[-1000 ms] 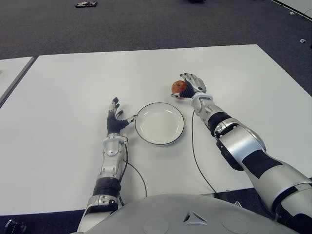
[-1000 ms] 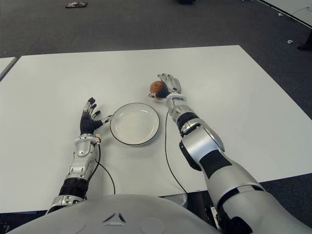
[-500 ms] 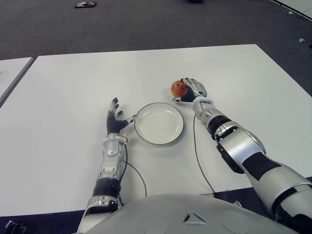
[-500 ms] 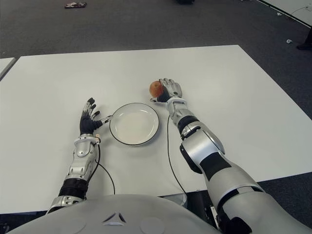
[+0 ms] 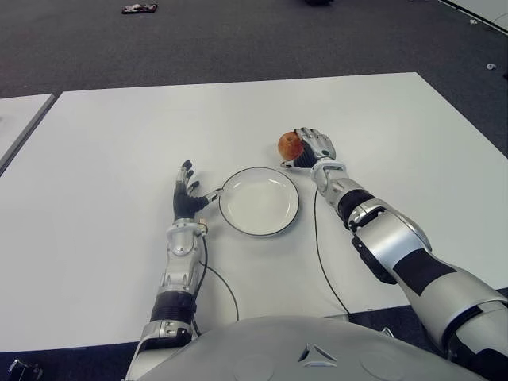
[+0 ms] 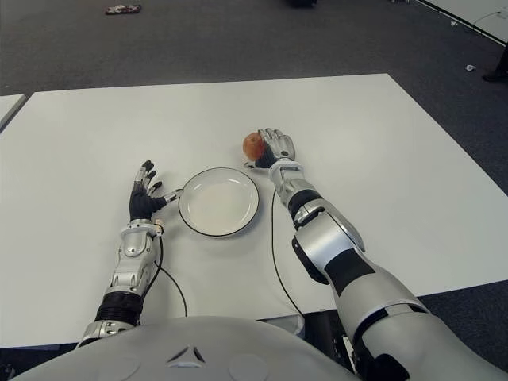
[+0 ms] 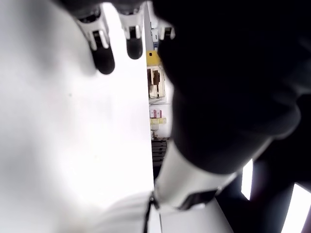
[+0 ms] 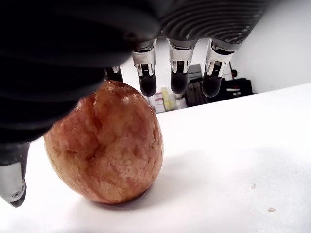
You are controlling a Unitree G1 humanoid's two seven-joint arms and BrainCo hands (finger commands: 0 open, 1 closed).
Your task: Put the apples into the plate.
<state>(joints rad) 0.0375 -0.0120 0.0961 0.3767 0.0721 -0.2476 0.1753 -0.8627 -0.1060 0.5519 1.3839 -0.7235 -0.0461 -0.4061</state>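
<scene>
A red-yellow apple (image 5: 290, 145) sits on the white table (image 5: 119, 143), just beyond the far right rim of the white plate (image 5: 259, 201). The plate has a dark rim and nothing in it. My right hand (image 5: 314, 148) is against the apple's right side. In the right wrist view the apple (image 8: 104, 148) rests on the table with the fingers (image 8: 147, 85) stretched out above and behind it, not closed around it. My left hand (image 5: 187, 196) shows just left of the plate, fingers spread, holding nothing.
A black cable (image 5: 317, 246) runs along the table beside my right forearm. Another cable (image 5: 221, 282) loops by my left forearm. Dark carpet (image 5: 238, 40) lies beyond the far edge. A second table's corner (image 5: 20, 111) shows at far left.
My right hand has come down a little at the apple's right side. The apple, the plate and my left hand have stayed where they were.
</scene>
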